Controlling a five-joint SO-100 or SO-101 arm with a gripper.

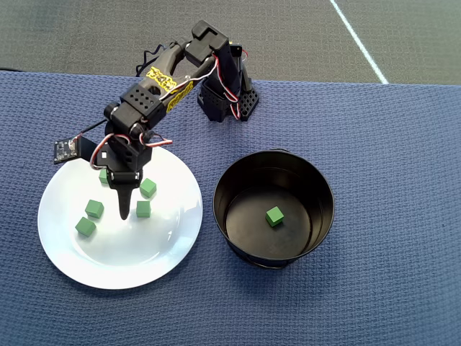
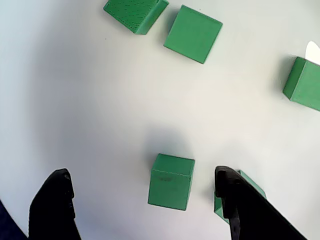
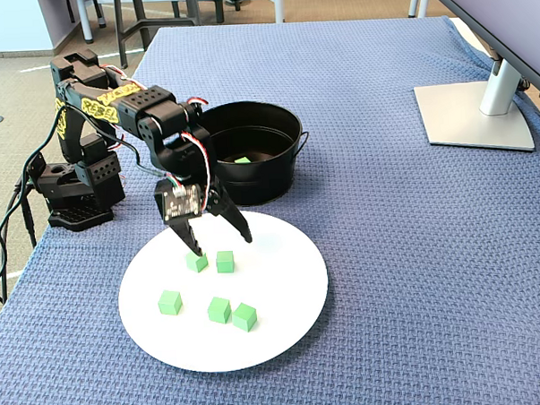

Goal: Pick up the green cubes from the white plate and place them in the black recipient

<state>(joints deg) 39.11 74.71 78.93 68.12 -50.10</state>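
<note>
The gripper (image 3: 219, 240) hangs over the plate (image 3: 284, 318), jaws spread and empty (the wrist view shows both fingertips at the lower edge). A cube (image 2: 171, 181) sits low in that view between them, another (image 2: 240, 192) partly hidden behind the right finger. Five cubes (image 3: 218, 310) lie on the plate in the fixed view's lower left. One cube (image 1: 274, 216) rests inside the pot (image 1: 317, 180), right of centre in the overhead view.

Overhead view: plate (image 1: 169, 249) sits left, pot (image 1: 323, 189) just right of it, apart. Five cubes (image 1: 143, 209) on plate, w/ gripper (image 1: 124, 213) over them; one cube (image 1: 274, 216) in pot. Arm base (image 1: 225, 101) behind, btwn both.
</note>
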